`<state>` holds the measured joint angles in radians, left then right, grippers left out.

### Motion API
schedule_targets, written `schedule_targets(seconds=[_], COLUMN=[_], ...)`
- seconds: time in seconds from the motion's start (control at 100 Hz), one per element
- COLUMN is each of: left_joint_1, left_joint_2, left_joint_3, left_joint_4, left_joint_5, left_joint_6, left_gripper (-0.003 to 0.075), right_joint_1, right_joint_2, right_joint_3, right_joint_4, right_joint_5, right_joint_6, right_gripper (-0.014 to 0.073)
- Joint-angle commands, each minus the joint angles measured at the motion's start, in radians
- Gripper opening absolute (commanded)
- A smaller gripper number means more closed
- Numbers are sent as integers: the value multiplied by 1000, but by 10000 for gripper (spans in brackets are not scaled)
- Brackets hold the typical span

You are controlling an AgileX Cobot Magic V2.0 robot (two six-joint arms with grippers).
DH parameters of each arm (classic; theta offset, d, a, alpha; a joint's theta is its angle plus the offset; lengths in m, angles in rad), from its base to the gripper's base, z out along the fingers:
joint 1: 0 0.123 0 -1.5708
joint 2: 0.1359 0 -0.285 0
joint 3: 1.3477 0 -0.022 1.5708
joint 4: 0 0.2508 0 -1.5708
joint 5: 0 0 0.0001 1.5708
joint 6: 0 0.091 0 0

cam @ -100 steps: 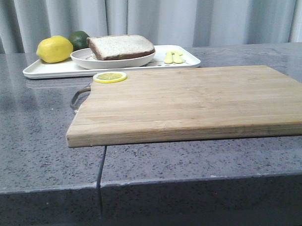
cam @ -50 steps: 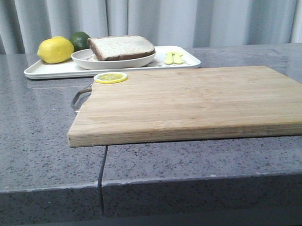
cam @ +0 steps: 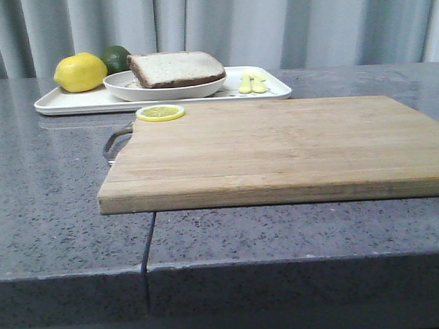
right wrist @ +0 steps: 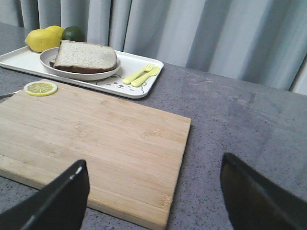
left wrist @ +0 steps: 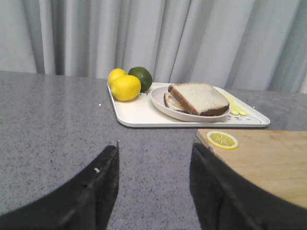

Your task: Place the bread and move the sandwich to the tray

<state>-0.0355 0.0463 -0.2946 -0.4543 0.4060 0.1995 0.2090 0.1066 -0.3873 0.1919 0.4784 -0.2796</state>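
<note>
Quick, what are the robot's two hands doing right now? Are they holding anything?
Left gripper: open, holding nothing.
Right gripper: open, holding nothing.

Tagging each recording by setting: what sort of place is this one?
Probably a staged kitchen counter: a grey speckled stone countertop holds a wooden cutting board, and a white tray carries a plated sandwich, lemons and a lime. Plain grey curtains behind suggest a mock-up, not a home.
</note>
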Motion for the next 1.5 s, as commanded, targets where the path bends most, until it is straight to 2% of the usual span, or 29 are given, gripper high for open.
schedule_targets(seconds=[0.0, 0.12, 0.24, 0.34, 0.39, 0.46, 1.23, 1.49], left_joint_1=[-9, -9, -9, -9, -9, -9, -9, -3], left_joint_2=[10, 10, 10, 10, 10, 10, 10, -3], left_joint_3=[1, 11, 11, 11, 11, 11, 11, 75], left_joint_4=[-20, -20, -20, -20, -21, -23, -39, 277], left_joint_5=[-70, -72, -77, -78, -78, -79, -74, -84], left_joint_6=[2, 2, 2, 2, 2, 2, 2, -15], left_gripper=[318, 279, 206, 106, 49, -18, -19, -19], right_joint_1=[-7, -7, -7, -7, -7, -7, -7, -7], right_joint_2=[9, 9, 9, 9, 9, 9, 9, 9], right_joint_3=[-23, -23, -23, -23, -23, -23, -23, -23], right_joint_4=[-8, -8, -8, -8, -8, -8, -8, -8], right_joint_5=[-90, -130, -146, -146, -146, -147, -144, -143], right_joint_6=[-1, -1, -1, -1, -1, -1, -1, -1], right_gripper=[542, 416, 190, -9, -74, -64, -67, -67])
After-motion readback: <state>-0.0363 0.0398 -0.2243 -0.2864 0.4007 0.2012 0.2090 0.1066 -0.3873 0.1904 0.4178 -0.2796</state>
